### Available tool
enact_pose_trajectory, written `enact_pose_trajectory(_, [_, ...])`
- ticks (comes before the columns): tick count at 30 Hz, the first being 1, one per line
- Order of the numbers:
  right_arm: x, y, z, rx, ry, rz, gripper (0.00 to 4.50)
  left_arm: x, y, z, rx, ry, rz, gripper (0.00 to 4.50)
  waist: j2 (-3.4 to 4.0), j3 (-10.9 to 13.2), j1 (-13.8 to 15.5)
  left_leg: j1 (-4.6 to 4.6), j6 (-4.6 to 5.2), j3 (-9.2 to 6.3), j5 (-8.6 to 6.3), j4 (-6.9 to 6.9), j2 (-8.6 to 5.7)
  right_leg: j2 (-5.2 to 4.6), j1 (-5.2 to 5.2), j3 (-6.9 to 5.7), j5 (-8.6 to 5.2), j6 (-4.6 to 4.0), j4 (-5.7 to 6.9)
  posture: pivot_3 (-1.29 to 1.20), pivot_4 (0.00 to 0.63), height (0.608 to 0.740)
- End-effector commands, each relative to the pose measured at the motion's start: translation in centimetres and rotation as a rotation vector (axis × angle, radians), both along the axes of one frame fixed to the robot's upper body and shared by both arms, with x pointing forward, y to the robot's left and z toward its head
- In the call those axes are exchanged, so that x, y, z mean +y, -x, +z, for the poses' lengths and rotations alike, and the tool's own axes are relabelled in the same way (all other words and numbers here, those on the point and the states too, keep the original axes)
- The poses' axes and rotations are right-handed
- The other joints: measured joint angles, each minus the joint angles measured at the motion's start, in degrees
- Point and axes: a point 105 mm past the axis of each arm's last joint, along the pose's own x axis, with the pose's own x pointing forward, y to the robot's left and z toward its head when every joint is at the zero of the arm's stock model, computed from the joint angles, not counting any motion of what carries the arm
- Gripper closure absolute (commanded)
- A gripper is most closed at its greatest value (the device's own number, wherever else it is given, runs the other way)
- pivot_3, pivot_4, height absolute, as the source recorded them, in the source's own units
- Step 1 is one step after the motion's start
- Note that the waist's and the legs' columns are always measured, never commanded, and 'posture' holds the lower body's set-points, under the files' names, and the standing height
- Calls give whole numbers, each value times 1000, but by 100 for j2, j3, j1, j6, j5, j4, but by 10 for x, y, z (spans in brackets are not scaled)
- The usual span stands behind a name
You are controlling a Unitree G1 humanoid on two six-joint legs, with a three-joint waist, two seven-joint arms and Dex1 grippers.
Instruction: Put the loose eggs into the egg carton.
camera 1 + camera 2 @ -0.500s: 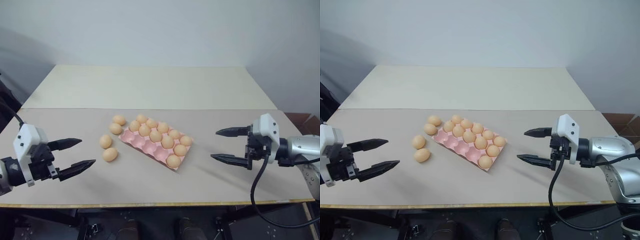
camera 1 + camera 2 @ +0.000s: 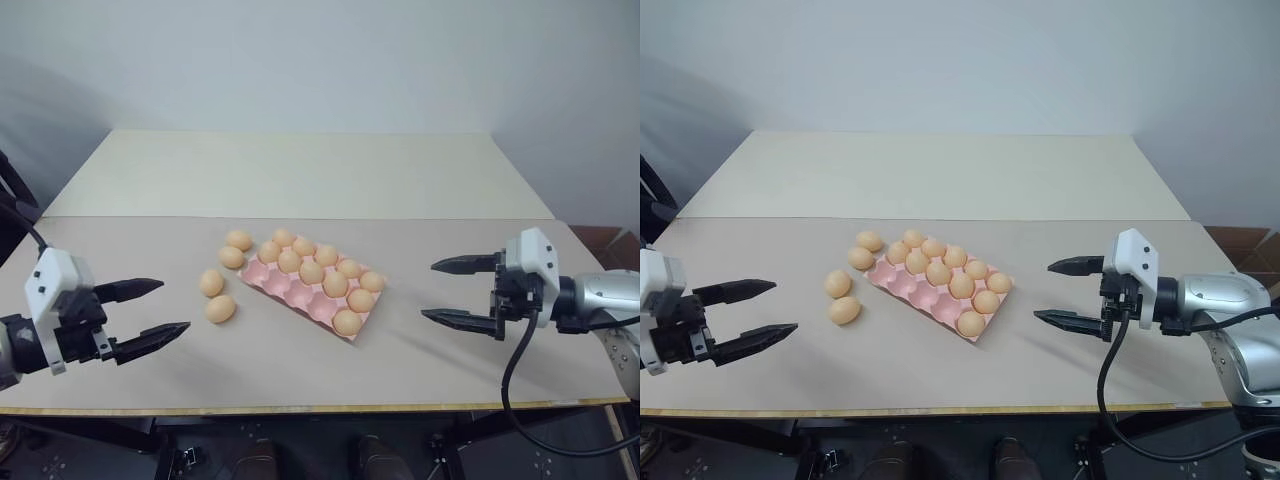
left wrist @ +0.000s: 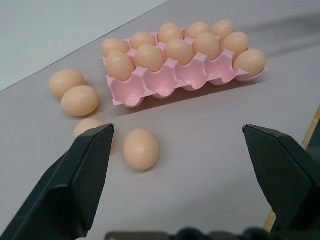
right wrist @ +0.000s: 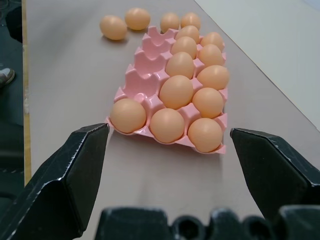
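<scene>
While both hang empty, the left pincer (image 2: 152, 310) and right pincer (image 2: 460, 292) gape wide apart.

Smooth matt eggs (image 3: 141, 148), moulded pink carton (image 3: 172, 80)

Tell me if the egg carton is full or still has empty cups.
Not full. The egg carton holds eleven eggs; its near row shows four empty cups, and four loose eggs lie beside it.

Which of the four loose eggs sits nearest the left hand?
The egg closest to the table's front edge, the lower of the front pair. The other three lie farther back; it is nearest the open left hand.
</scene>
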Motion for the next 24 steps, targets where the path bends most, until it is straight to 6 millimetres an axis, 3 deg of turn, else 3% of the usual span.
enact_pose_trajectory(1, [0,0,15,-63,11,17,0,-5,0,5,-27,-18,-30,22,0,0,-5,0,0,0,0,0,0,0,0,0,0,0,0,0,150,740])
enact_pose_trajectory(7, [1,8,13,-36,44,65,0,-7,2,-9,26,-69,-64,22,0,0,-1,-1,0,2,0,0,2,4,-3,2,0,-1,1,0,150,740])
enact_pose_trajectory(16, [11,15,9,-41,47,92,0,-18,-15,-36,73,-212,-170,22,1,-1,8,4,0,4,0,0,5,7,-3,5,2,-1,4,0,150,740])
enact_pose_trajectory(20, [15,18,9,-55,41,95,0,0,-34,-45,75,-258,-100,22,1,-1,-2,-2,0,5,0,0,11,15,-6,7,3,-2,3,0,150,740])
enact_pose_trajectory(24, [16,20,8,-61,34,85,0,14,-41,-48,81,-285,-93,22,1,-1,0,-2,0,5,0,0,21,26,-8,7,4,-5,3,0,150,740])
